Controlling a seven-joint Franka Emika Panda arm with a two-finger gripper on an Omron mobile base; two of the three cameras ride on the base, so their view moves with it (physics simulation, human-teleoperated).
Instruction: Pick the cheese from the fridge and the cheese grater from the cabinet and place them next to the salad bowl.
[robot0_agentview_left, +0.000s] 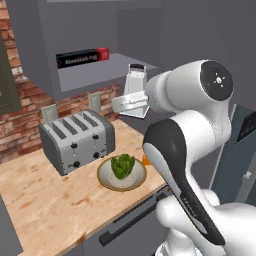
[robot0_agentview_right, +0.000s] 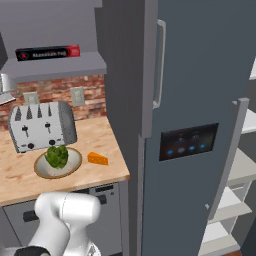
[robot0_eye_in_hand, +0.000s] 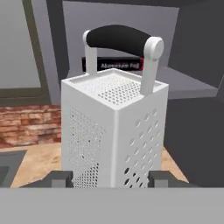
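Note:
My gripper (robot0_eye_in_hand: 111, 179) is shut on the cheese grater (robot0_eye_in_hand: 114, 127), a white perforated box with a black top handle; one fingertip (robot0_eye_in_hand: 61, 178) presses each lower side. The grater (robot0_agentview_left: 135, 80) hangs upright in front of the grey cabinet (robot0_agentview_left: 100, 70), off its shelf and above the counter, with the gripper (robot0_agentview_left: 134, 96) at the side of its lower half. The salad bowl (robot0_agentview_left: 102, 175) with green lettuce sits on the wooden counter by the toaster. The orange cheese (robot0_agentview_right: 97, 159) lies on the counter just right of the salad bowl (robot0_agentview_right: 75, 161). The blue-grey fridge (robot0_agentview_right: 200, 100) stands to the right.
A silver toaster (robot0_agentview_left: 77, 140) stands behind the bowl against the brick wall. A long black-and-red box (robot0_agentview_left: 82, 58) lies on the cabinet shelf. The fridge's right door hangs open, showing white shelves (robot0_agentview_right: 245, 170). My own white arm (robot0_agentview_left: 190, 125) blocks the counter's right end.

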